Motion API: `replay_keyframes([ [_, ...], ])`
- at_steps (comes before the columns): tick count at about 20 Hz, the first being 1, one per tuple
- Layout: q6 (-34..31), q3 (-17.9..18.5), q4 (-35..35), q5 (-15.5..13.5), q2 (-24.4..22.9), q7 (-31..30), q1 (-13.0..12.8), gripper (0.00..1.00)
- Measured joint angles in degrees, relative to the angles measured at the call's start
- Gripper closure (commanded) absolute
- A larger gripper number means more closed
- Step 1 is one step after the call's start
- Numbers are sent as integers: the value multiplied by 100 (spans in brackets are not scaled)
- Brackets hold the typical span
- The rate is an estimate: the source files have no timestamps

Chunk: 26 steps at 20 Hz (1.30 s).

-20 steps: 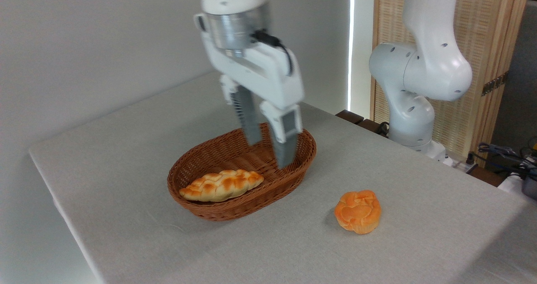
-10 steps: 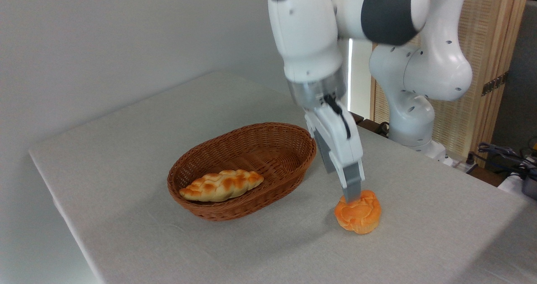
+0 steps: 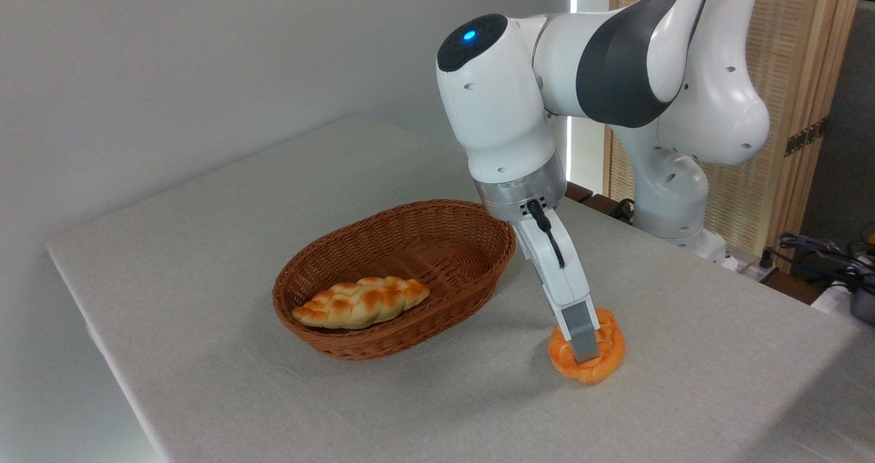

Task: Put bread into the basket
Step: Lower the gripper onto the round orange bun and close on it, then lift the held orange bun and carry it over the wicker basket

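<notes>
A: Where does the bun (image 3: 603,360) sit?

B: Lower right of centre in the frame, on the grey table (image 3: 205,258), well apart from the wicker basket (image 3: 342,343) at the middle. A braided loaf (image 3: 361,301) already lies in the basket's near-left end.

A: And the pincer (image 3: 584,350)?

B: Tilted, and down on the bun. Only the near finger (image 3: 583,334) shows, lying across the bun's front; the other is hidden behind it. So I cannot tell how wide it stands, nor whether it grips yet.

A: How would you do the grasp well?

B: I'd judge the fingers should straddle the bun at its widest part and sit low, close to the cloth, before closing. Close gently, since it looks soft and could squash or squirt sideways. Lift straight up, clear the flared rim, then set it in the free far-right end, away from the loaf.
</notes>
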Motion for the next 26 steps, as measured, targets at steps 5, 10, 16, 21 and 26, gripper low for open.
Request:
replay_keyframes([
  [5,32,0,0,0,0,0,0,70],
  [10,34,0,0,0,0,0,0,83],
  [16,46,-2,6,12,-15,0,1,84],
  [21,-93,-67,257,12,-62,0,-2,83],
  [26,-1185,-456,1195,-374,-162,0,-9,82],
])
